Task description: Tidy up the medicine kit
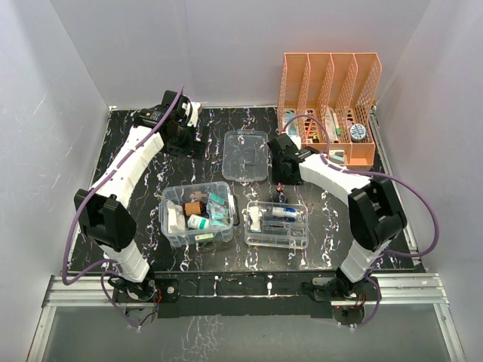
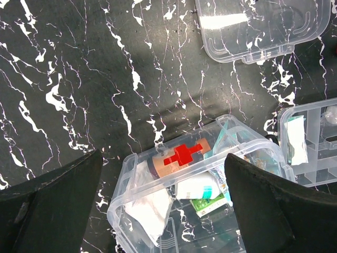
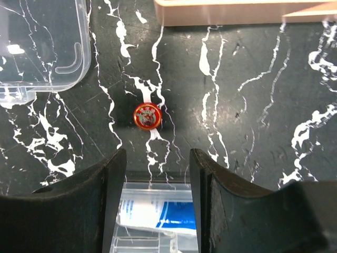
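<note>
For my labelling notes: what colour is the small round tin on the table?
The small round tin is red; right wrist view is clearest.

One box (image 1: 200, 240), one tray (image 1: 276, 246), one lid (image 1: 246, 154), one rack (image 1: 332, 83).

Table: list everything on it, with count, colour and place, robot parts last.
table: 1, black with white veins
box: 1, clear, front centre-left, holding supplies
tray: 1, clear, right of box
lid: 1, clear, behind tray
rack: 1, orange, back right
tin: 1, red, round, between lid and tray
tube: 1, blue and white, in tray
bottle: 1, white, in box
left pincer: 1, black, open, back left
right pincer: 1, black, open, by tin
</note>
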